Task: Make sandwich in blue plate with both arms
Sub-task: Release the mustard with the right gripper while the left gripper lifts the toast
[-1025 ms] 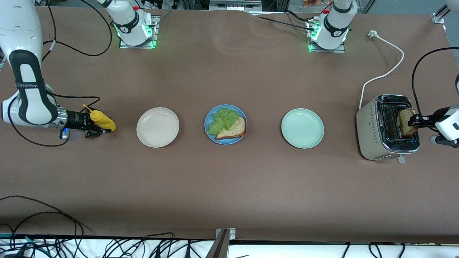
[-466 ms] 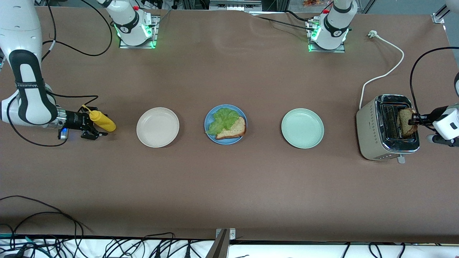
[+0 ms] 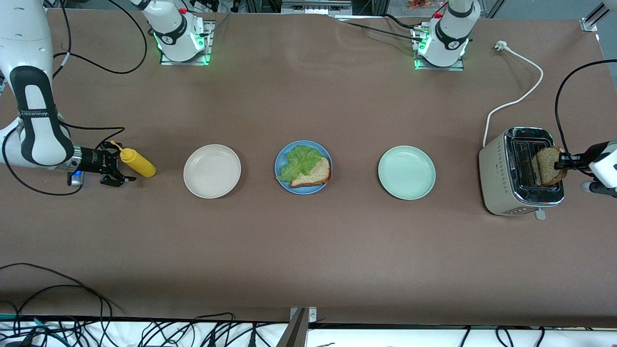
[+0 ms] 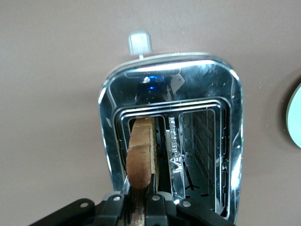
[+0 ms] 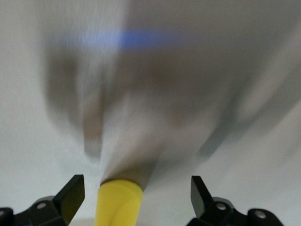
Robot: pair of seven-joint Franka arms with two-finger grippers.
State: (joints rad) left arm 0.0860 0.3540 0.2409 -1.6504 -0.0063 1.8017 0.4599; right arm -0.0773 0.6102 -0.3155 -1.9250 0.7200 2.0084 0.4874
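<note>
Front view shows the left gripper (image 3: 559,165) at the frame's right edge, closed on a toast slice (image 3: 546,165) standing upright in the toaster (image 3: 506,173). Blue plate (image 3: 284,184), mid-frame, holds lettuce (image 3: 300,160) and bread (image 3: 315,172). Right gripper (image 3: 117,167), wide open, holds nothing beside the mustard bottle (image 3: 136,162).

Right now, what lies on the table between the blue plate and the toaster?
In the front view, only the pale green plate lies between the blue plate and the toaster; the rest of that stretch is bare brown table.
</note>
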